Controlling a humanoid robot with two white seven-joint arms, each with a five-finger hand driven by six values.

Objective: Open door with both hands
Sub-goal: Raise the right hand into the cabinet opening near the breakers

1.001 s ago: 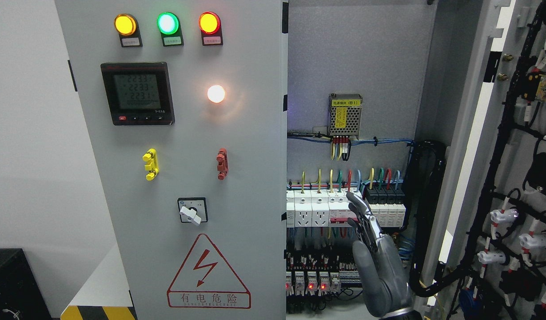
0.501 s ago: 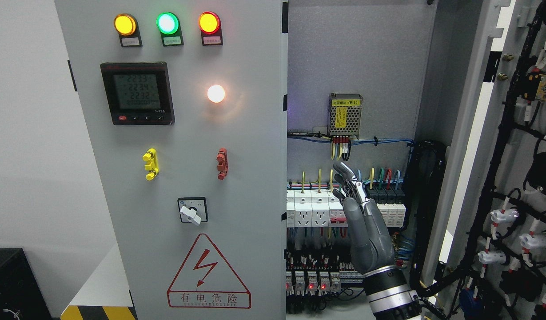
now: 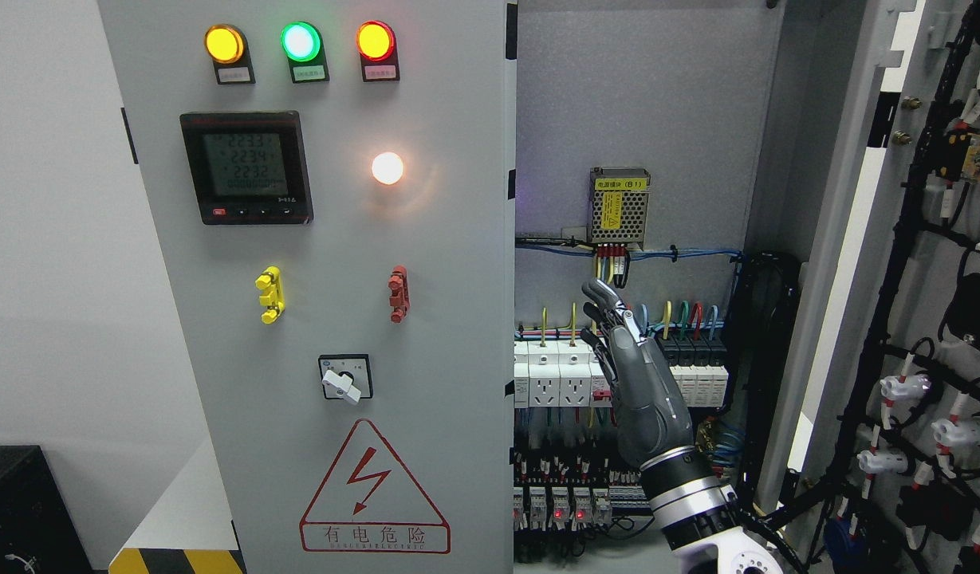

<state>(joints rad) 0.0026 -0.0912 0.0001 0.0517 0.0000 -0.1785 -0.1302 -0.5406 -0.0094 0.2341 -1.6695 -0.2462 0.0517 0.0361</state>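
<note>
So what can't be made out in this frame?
- Left hand: out of the head view entirely.
- Right hand: fingers extended, raised in front of the breakers; whether it touches anything cannot be told.
- Right door: cut off by the right edge, outer face unseen.
- Lamp labels: too small to read.
- Breakers behind the hand: hidden.

closed door left; open cabinet interior right

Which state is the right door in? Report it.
Open: the right door is swung aside, baring its wired back and the breakers inside.
</note>
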